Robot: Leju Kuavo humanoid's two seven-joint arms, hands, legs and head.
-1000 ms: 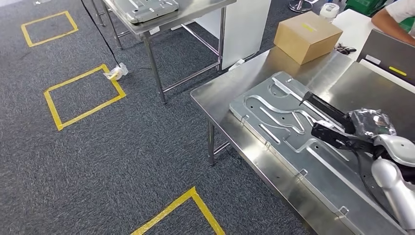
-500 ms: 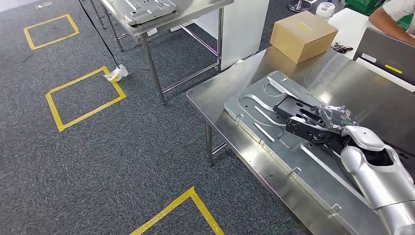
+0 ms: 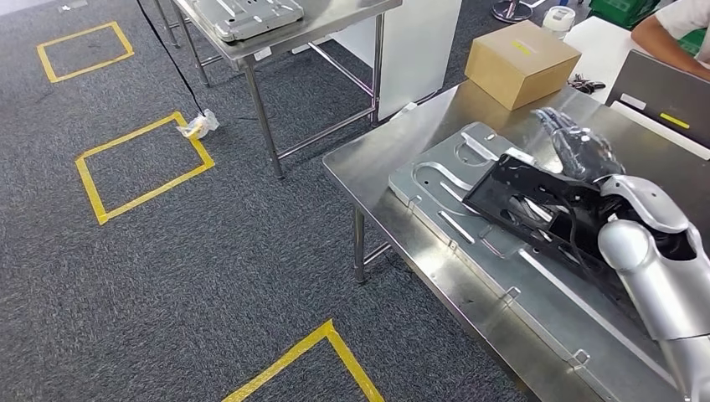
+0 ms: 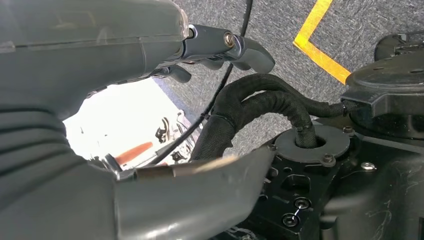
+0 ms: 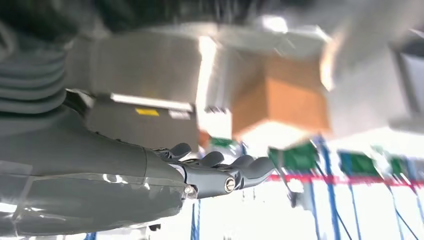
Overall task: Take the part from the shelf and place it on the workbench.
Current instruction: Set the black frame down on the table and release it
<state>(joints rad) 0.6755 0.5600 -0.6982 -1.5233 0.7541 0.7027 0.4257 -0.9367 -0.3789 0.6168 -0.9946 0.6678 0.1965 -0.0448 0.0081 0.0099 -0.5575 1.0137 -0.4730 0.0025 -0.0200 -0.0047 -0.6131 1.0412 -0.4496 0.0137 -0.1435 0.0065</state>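
The black frame-shaped part (image 3: 536,209) lies across the grey grooved metal plate (image 3: 435,180) on the steel workbench (image 3: 377,163); my silver right forearm hides its near end. My right hand (image 3: 579,142), wrapped in clear plastic and blurred, hovers above the part's far edge with its fingers spread. In the right wrist view the right hand (image 5: 220,172) stretches its fingers out with nothing in them. My left hand (image 4: 165,45) hangs beside my body, thumb and fingers apart, holding nothing.
A cardboard box (image 3: 521,60) stands at the workbench's far corner, beside a person's arm (image 3: 670,38). A second steel table (image 3: 318,21) with a metal part (image 3: 251,15) stands behind. Yellow tape squares (image 3: 142,163) mark the grey carpet to the left.
My right hand held the black part edge-on over the plate; now the part lies with its broad face up and the hand has lifted off toward the far side.
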